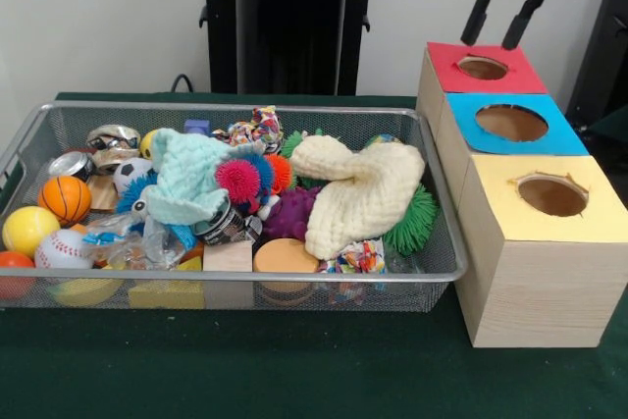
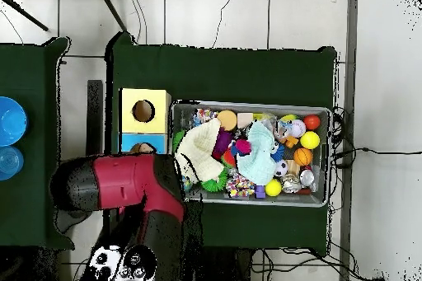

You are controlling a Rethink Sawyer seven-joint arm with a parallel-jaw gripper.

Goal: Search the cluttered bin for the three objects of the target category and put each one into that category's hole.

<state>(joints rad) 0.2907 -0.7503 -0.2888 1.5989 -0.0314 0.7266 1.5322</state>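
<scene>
Target category isn't given, so no telling which three pieces count; every candidate sits heaped in the silver wire-mesh bin (image 1: 432, 193), well off to the side of and below the jaws. A cream knitted hat (image 1: 358, 193) and a pale blue knitted hat (image 1: 191, 176) drape over spiky rubber balls, burying plenty. The black-fingered gripper (image 1: 502, 12) hangs just above the red-topped wooden box (image 1: 486, 68), jaws apart and empty, lined up with its hole. Blue-topped box (image 1: 512, 123) and yellow-topped box (image 1: 549, 195) sit further out on the green desk (image 1: 294, 370).
</scene>
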